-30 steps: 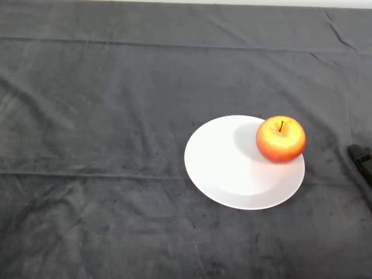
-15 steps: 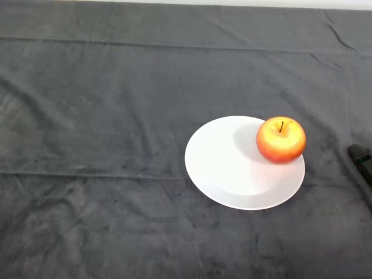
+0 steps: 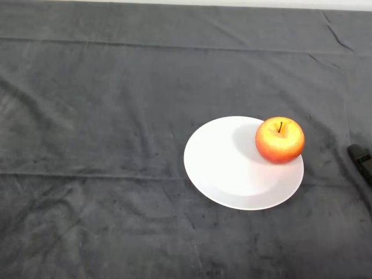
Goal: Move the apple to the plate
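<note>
Apple (image 3: 279, 140), red with yellow patches, stands upright on the white plate (image 3: 232, 168), stem pointing up. From my remote view I see it resting at the plate's far right edge, its body overlapping the rim on that side, with its shadow falling to the left across the plate's surface. The plate lies flat on the dark grey cloth (image 3: 104, 116) that covers the table, right of the view's centre. The cloth shows long creases running across the view, one near the far edge and another level with the plate's near side. A small black object (image 3: 361, 161) sits at the view's right edge, well apart from the plate; I cannot tell what it is. No part of the hand appears, so I cannot tell its state.
</note>
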`<state>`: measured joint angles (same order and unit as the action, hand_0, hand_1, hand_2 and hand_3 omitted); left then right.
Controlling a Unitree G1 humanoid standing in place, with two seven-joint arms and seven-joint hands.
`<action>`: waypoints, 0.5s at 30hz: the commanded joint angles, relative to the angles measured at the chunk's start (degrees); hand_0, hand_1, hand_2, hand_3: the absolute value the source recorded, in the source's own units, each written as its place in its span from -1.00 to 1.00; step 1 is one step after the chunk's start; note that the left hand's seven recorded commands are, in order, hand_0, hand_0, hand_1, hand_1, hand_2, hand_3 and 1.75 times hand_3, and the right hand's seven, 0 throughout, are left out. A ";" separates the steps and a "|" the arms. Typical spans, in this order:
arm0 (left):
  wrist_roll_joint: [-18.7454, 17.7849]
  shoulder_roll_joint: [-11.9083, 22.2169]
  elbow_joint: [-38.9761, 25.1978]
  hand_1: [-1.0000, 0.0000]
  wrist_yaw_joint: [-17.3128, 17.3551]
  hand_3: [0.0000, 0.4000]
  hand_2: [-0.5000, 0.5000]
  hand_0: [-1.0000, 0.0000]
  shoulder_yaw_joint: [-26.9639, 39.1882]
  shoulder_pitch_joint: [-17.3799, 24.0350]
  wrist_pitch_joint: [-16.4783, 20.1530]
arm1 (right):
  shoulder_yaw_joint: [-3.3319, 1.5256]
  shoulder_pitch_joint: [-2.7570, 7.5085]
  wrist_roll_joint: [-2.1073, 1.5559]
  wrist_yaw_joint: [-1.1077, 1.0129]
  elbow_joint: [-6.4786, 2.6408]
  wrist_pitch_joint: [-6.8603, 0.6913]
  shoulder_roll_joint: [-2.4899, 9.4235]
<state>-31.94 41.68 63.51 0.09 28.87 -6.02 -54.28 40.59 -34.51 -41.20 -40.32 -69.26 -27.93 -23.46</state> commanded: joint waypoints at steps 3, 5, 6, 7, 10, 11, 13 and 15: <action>1.09 3.08 2.38 1.00 0.80 -1.00 0.00 1.00 3.20 -2.20 -1.26 | 0.08 -1.05 0.26 -0.49 -0.47 -0.25 -1.83; 1.26 3.02 2.57 1.00 1.02 -1.00 0.00 1.00 3.40 -2.31 -1.34 | 0.08 -1.06 0.27 -0.51 -0.49 -0.24 -1.84; 1.36 2.98 2.67 1.00 1.11 -1.00 0.00 1.00 3.50 -2.36 -1.38 | 0.08 -1.06 0.27 -0.51 -0.50 -0.24 -1.84; 1.45 2.94 2.75 1.00 1.18 -1.00 0.00 1.00 3.58 -2.41 -1.41 | 0.09 -1.06 0.28 -0.52 -0.51 -0.24 -1.84; 1.70 2.85 2.95 1.00 1.43 -1.00 0.00 1.00 3.86 -2.53 -1.47 | 0.09 -1.07 0.29 -0.53 -0.53 -0.23 -1.85; 1.80 2.82 3.00 1.00 1.51 -1.00 0.00 1.00 3.96 -2.58 -1.46 | 0.09 -1.08 0.29 -0.54 -0.54 -0.23 -1.85; 1.97 2.78 3.05 1.00 1.59 -1.00 0.00 1.00 4.11 -2.66 -1.45 | 0.09 -1.08 0.30 -0.55 -0.56 -0.22 -1.86; 2.19 2.71 3.07 1.00 1.62 -1.00 0.00 1.00 4.24 -2.75 -1.44 | 0.10 -1.09 0.30 -0.56 -0.57 -0.22 -1.86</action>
<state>-30.76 41.68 64.19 1.39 30.94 -6.35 -54.34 40.59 -34.52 -41.20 -40.33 -69.26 -27.93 -23.46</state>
